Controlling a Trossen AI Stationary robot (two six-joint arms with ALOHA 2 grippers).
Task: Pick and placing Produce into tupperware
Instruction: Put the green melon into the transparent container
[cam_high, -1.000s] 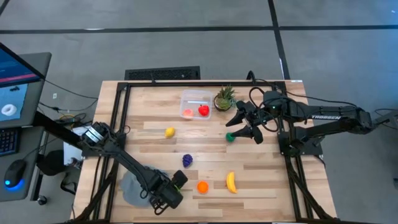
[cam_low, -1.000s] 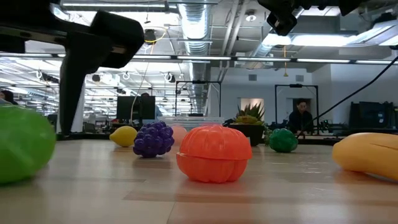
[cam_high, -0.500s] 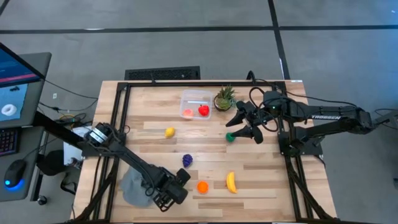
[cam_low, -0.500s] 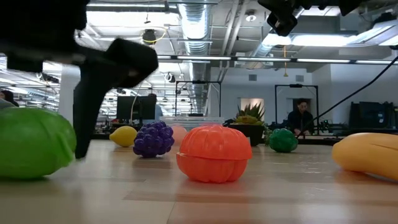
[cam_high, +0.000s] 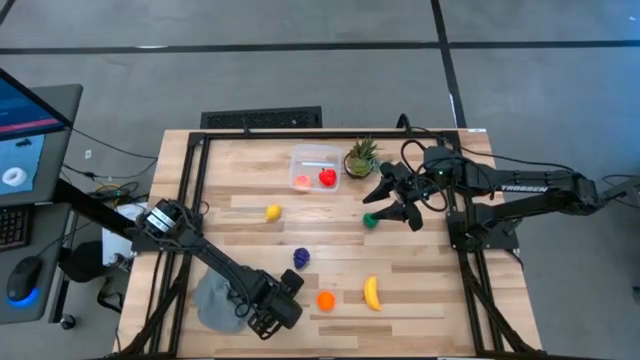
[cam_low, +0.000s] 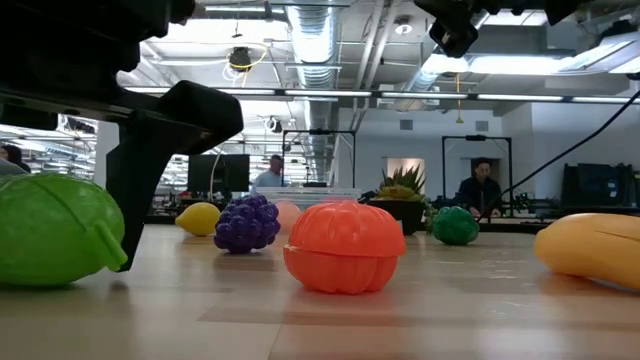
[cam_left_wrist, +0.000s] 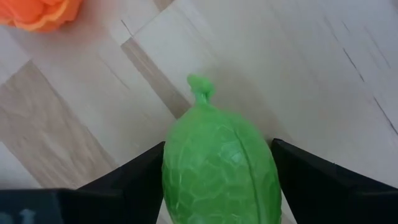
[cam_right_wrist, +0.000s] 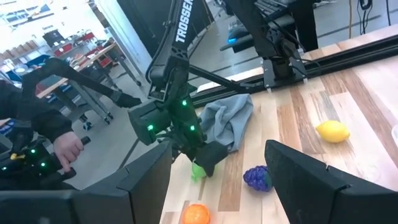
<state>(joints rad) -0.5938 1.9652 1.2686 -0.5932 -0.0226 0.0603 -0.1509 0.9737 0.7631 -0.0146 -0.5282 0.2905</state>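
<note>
- Left pincer (cam_left_wrist: 217, 180) straddles the green, stemmed plastic fruit (cam_left_wrist: 217, 168) on the wooden tabletop (cam_high: 420, 275) — fingers apart, seemingly not yet clamped.
- Next: close, lift, carry to the clear rectangular plastic tupperware (cam_high: 314, 167), far edge.
- Right pincer (cam_high: 398, 197) open, waiting.

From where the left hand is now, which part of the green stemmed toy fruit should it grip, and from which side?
Grip the bulging middle of the green stemmed plastic fruit, coming from above. It lies on its side on the wooden table, stem pointing away, and the left hand has one finger on each long flank already. The narrow stem would probably slip.
</note>
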